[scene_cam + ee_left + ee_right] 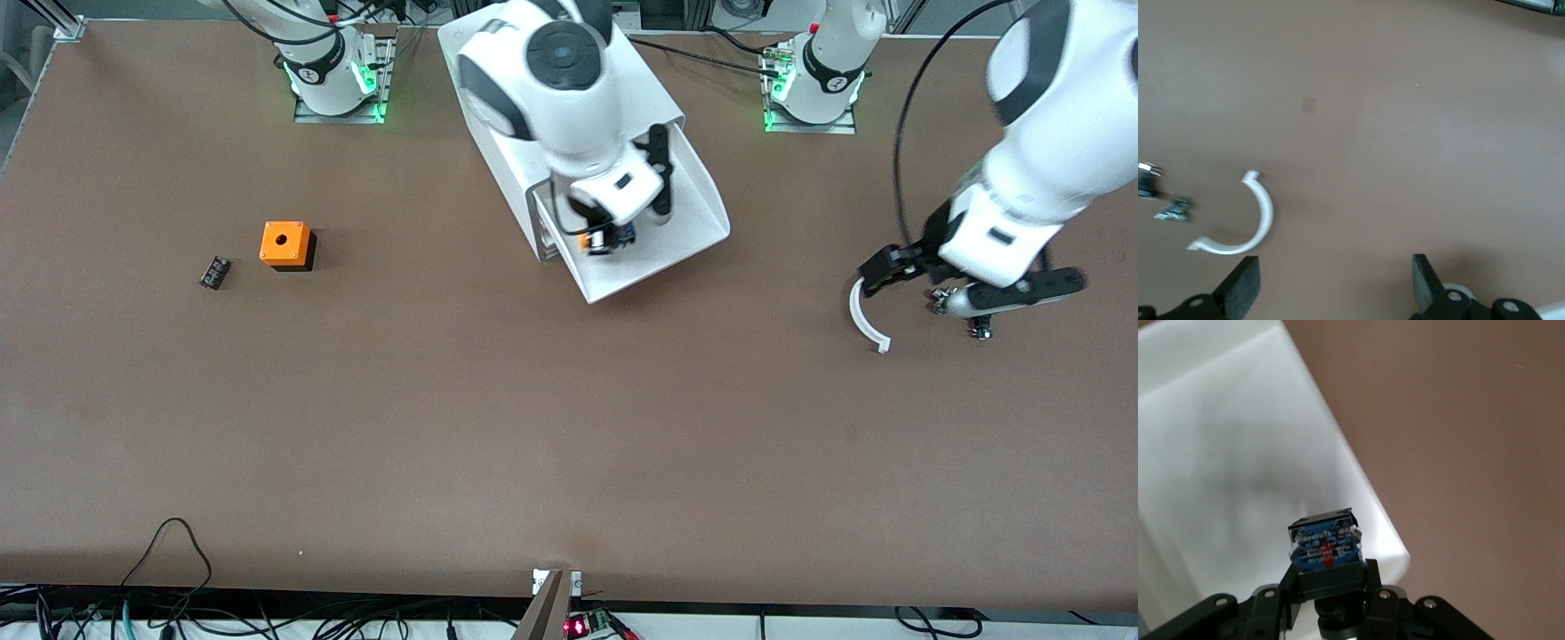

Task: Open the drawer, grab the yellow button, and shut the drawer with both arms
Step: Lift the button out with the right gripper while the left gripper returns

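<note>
The white cabinet lies in the middle of the table with its top drawer pulled out. My right gripper is over the open drawer, shut on the button, whose orange cap points toward the right arm's end. In the right wrist view the fingers clamp the button's black body, with its blue underside showing, over the white drawer floor. My left gripper is open and empty, high over the table toward the left arm's end.
A white curved piece lies on the table beside the left gripper, with small metal screws near it. An orange cube with a hole and a small black part sit toward the right arm's end.
</note>
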{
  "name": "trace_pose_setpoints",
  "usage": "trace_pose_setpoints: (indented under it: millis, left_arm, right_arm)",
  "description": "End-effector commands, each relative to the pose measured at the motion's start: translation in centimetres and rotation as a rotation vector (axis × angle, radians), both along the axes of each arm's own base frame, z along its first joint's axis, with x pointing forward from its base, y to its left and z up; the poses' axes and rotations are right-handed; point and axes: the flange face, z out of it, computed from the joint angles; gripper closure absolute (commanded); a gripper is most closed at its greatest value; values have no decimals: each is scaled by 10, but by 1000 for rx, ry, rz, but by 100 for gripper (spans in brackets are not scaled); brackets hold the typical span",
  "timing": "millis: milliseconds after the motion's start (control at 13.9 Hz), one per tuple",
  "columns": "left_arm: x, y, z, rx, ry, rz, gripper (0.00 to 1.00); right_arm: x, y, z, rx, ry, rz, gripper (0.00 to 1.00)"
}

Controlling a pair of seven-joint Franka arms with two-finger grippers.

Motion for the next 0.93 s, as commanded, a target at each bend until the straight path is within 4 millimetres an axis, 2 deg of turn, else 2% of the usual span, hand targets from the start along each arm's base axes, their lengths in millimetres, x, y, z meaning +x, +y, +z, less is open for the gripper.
trace_pose_setpoints:
  millis: [0,72,144,287,431,503,646,862]
  left_arm:
    - [-3,-39,-35,-40,-3,104,0]
    - [-4,-55,-46,-48,-3,123,0]
    - [-4,-71,-60,-58,2,159,0]
    - [-3,-106,-96,-76,22,263,0]
    - [-9,-139,-117,-74,30,308,0]
    - [-13,-149,-125,-78,30,319,0]
    - [-27,-163,-138,-65,53,325,0]
    - [-57,-185,-151,-53,94,286,0]
  right_arm:
    - [33,-74,31,19,16,-160,79]
    - [48,-101,41,36,24,-227,79]
    - [68,-137,44,44,33,-291,79]
    - [102,-216,53,59,32,-444,79]
    - [134,-295,54,102,69,-655,79]
    - [147,-339,42,81,79,-728,79]
    - [150,-397,15,13,111,-827,79]
    - [139,-439,-33,-74,201,-1032,78]
